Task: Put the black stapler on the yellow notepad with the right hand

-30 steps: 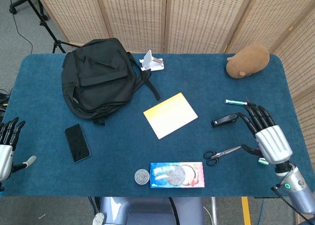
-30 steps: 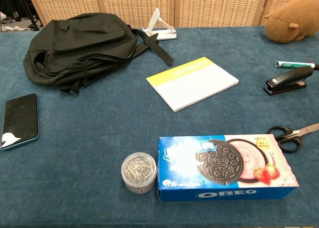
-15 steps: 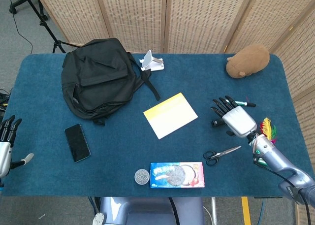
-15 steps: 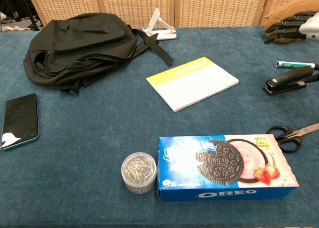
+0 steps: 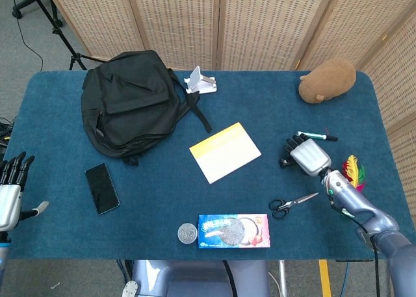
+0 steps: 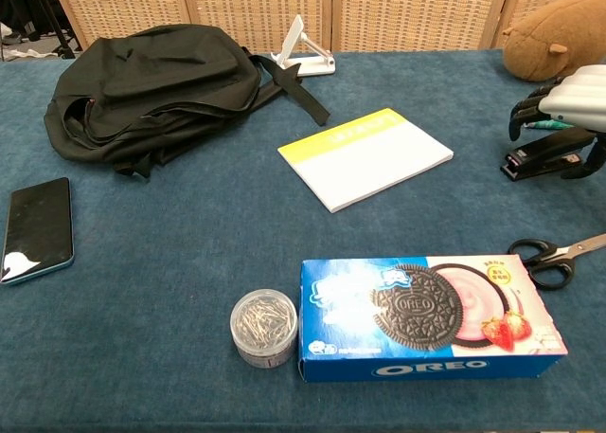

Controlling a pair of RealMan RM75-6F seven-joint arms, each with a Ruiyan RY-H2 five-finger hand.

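Over the black stapler (image 6: 547, 153) the right hand (image 5: 308, 156) hovers palm down, fingers (image 6: 530, 101) curved around it; whether they grip it, I cannot tell. The stapler lies on the blue surface (image 5: 58, 115), apart from the yellow notepad (image 5: 225, 151) further toward the robot's left. Scissors (image 5: 294, 203) lie nearer the robot. The left hand (image 5: 10, 193) waits at the left edge, fingers apart, holding nothing. Wicker screens (image 5: 260, 24) stand behind.

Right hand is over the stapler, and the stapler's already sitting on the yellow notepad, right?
Not on the notepad. The head view shows the black stapler on the blue table, apart from the yellow notepad and to its right. The right hand is over it, as you say.
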